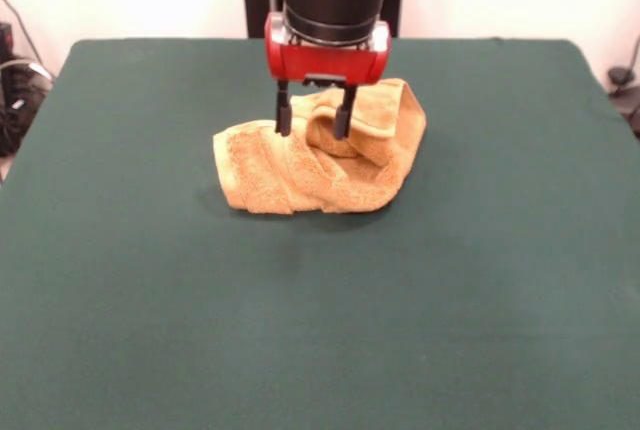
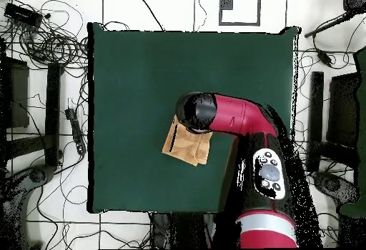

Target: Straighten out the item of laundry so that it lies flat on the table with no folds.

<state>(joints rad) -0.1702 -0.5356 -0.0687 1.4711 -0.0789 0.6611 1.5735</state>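
Observation:
The item of laundry (image 1: 320, 165), a golden-orange terry towel, lies crumpled in thick folds on the far half of the dark green table (image 1: 320, 310). My gripper (image 1: 313, 118) hangs straight down over the towel's top ridge, open, its two black fingers (image 1: 284, 113) still in the air above the cloth with nothing between them. In the overhead view the towel (image 2: 184, 146) shows as a small bunched patch, partly covered by the arm's black wrist (image 2: 196, 111); the gripper itself is hidden there.
The red arm (image 2: 243, 118) reaches across the table's lower right part in the overhead view. Cables (image 2: 50, 43) and stands lie on the floor around the table. The table cloth extends widely on all sides of the towel.

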